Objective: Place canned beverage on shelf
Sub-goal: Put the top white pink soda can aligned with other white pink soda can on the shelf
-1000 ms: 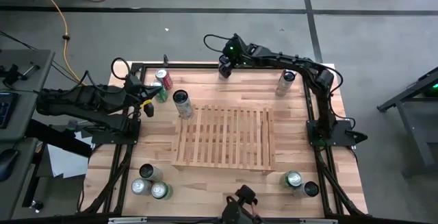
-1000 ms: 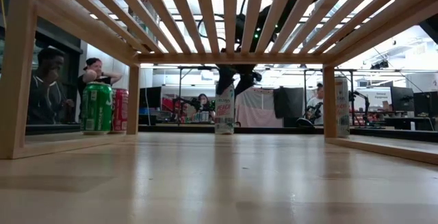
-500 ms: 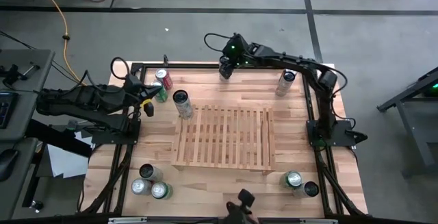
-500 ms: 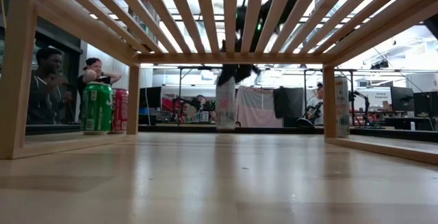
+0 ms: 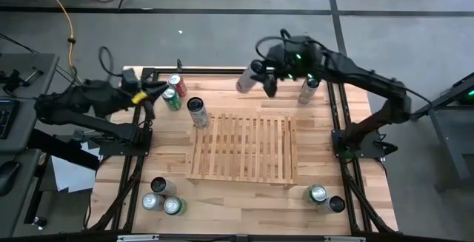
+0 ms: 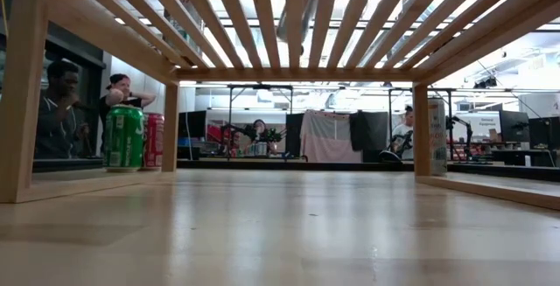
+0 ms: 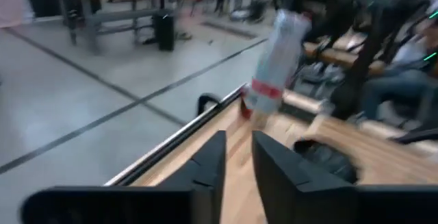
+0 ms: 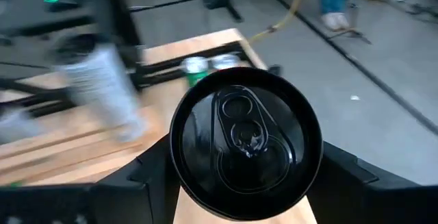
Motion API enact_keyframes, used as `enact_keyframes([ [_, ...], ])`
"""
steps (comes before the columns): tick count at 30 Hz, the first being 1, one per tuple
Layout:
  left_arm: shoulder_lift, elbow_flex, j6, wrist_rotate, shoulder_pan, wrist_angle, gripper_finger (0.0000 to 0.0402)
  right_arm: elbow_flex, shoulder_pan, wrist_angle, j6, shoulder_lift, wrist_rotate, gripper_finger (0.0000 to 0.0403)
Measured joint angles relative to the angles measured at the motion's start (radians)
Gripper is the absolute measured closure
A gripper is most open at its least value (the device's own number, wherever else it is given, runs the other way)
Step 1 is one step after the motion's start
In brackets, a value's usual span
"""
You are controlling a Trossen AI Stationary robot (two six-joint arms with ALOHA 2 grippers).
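Nearby, green can (image 5: 172, 100), red can (image 5: 177, 83), tall can (image 5: 198, 113) beside shelf (image 5: 243, 149)

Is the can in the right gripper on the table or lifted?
Lifted: the right gripper holds the can tilted in the air; the low view shows none there.

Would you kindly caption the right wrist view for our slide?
Right gripper holding a black-topped can above the wooden table.

shelf (image 5: 243, 148): light wood, slatted | green can (image 6: 125, 138) | red can (image 6: 154, 141) | held can (image 8: 245, 142): black top
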Motion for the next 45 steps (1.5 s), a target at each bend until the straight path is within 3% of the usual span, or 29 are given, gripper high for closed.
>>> enact_keyframes([
  [4,0.027,0.097,-0.033,0.127,0.0,0.003,0.0264,0.0,0.135,-0.019,0.052,-0.046,0.005,0.0173],
  [8,0.096,0.169,-0.093,0.317,-0.007,0.058,0.0195,-0.002,0.252,-0.005,0.089,-0.036,-0.004,0.0173],
  [12,0.228,0.221,-0.124,0.479,-0.047,0.105,0.014,-0.002,0.322,0.039,0.1,-0.018,-0.011,0.0173],
  [15,0.349,0.271,-0.122,0.527,-0.095,0.102,0.012,-0.002,0.351,0.055,0.101,-0.015,-0.039,0.0173],
  [21,0.536,0.4,-0.119,0.517,-0.171,0.045,0.0117,-0.002,0.391,0.119,0.101,-0.019,-0.129,0.0173],
  [26,0.639,0.475,-0.136,0.437,-0.22,-0.032,0.0118,-0.002,0.439,0.174,0.102,0.014,-0.133,0.0173],
  [31,0.684,0.478,-0.131,0.346,-0.239,-0.065,0.0119,-0.002,0.485,0.252,0.154,0.059,-0.01,0.0173],
  [38,0.696,0.478,-0.128,0.337,-0.241,-0.063,0.0119,-0.002,0.536,0.314,0.26,0.114,0.197,0.0173],
  [45,0.702,0.478,-0.087,0.333,-0.262,-0.055,0.0119,-0.002,0.571,0.366,0.306,0.133,0.282,0.0173],
])
